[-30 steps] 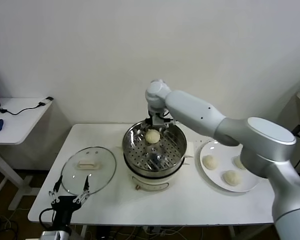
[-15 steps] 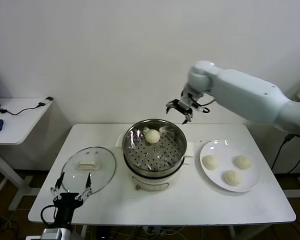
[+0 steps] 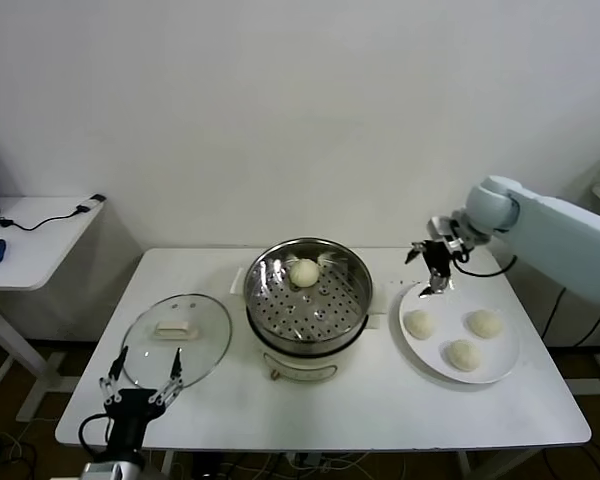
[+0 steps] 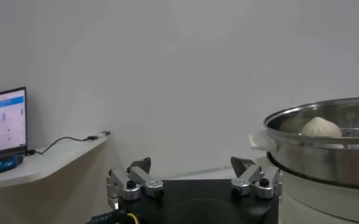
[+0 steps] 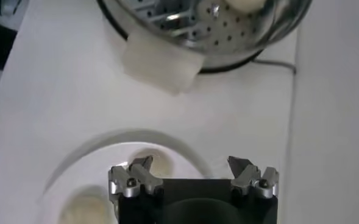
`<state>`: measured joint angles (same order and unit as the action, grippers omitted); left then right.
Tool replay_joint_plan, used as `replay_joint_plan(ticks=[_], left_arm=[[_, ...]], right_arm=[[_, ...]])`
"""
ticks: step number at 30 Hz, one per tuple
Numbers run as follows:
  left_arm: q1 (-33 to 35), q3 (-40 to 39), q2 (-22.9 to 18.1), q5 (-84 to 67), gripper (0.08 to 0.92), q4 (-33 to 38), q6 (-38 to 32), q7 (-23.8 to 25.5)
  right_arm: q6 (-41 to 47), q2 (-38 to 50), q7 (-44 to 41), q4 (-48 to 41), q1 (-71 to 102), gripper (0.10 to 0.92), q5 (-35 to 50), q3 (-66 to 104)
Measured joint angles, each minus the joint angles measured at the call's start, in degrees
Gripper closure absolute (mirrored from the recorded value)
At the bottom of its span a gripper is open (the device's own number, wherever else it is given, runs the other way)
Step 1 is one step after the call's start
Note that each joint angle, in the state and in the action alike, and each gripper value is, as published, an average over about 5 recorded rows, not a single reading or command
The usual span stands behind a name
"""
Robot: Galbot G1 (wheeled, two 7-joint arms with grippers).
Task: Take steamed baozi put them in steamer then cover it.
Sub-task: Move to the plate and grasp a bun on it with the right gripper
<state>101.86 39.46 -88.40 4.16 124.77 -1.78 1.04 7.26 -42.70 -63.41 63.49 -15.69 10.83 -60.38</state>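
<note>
The steel steamer [image 3: 308,300] stands mid-table on its white base and holds one baozi [image 3: 304,271] at the back of its perforated tray. Three more baozi [image 3: 419,323] [image 3: 485,322] [image 3: 464,354] lie on a white plate [image 3: 500,370] at the right. My right gripper [image 3: 429,264] is open and empty, hovering over the plate's far left rim. In the right wrist view the plate [image 5: 94,152] and a baozi [image 5: 85,209] lie below the gripper [image 5: 191,164], the steamer [image 5: 216,27] beyond. My left gripper [image 3: 140,378] is open and idle at the table's front left; the left wrist view shows the steamer [image 4: 325,149] and its baozi [image 4: 320,126].
The steamer's glass lid [image 3: 177,338] with a white handle lies flat on the table left of the steamer, just behind my left gripper. A side desk [image 3: 30,235] stands at the far left. A cable [image 3: 570,290] hangs beside the table's right edge.
My right gripper has left the baozi in the steamer, swung right and come down, from over the steamer to over the plate's rim. The left arm has not moved.
</note>
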Motion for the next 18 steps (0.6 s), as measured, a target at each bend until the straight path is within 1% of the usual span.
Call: replay_joint_plan(ticks=[9, 18], left_arm=[[0.8, 0.6, 0.0, 0.0, 0.177, -0.4, -0.3, 0.0], [0.6, 0.2, -0.3, 0.4, 0.177, -0.3, -0.1, 0.0]], right_arm=[[0.5, -2.2, -0.4, -6.8, 8.6, 0.203, -4.2, 6.9], [0.0, -6.2, -0.4, -13.3, 12.8, 0.203, -7.7, 11.8]])
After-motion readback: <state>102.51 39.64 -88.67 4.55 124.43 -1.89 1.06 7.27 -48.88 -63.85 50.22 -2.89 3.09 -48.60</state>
